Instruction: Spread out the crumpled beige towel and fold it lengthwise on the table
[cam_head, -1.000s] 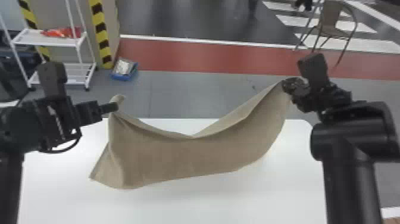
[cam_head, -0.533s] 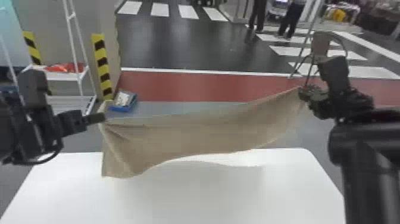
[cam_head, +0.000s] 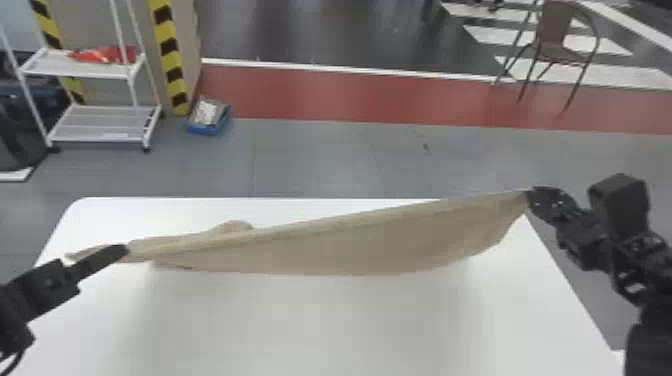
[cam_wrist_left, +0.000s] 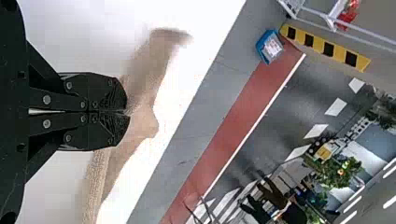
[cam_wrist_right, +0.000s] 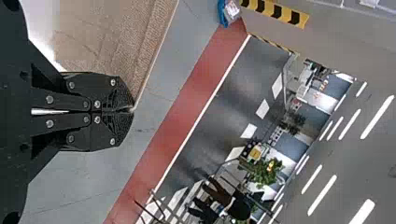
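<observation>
The beige towel (cam_head: 350, 245) is stretched between both grippers above the white table (cam_head: 320, 325), its upper edge rising towards the right. At its left end, my left gripper (cam_head: 125, 250) holds it low, with a loose bit of cloth beyond the fingers. My right gripper (cam_head: 531, 192) grips the raised corner near the table's right edge. In the left wrist view, the left gripper (cam_wrist_left: 127, 112) is shut on the towel (cam_wrist_left: 144, 121), which bulges past the tips. In the right wrist view, the right gripper (cam_wrist_right: 133, 110) is shut on a corner of the towel (cam_wrist_right: 107, 37).
Beyond the table's far edge lie grey floor and a red strip. A white shelf rack (cam_head: 100, 125) and a blue box (cam_head: 210, 117) stand at the far left. A brown chair (cam_head: 560, 45) is at the far right.
Both grippers have come lower in the head view, the left one most, bringing the towel down over the table. The head view has also shifted, and the towel's hanging part looks narrower.
</observation>
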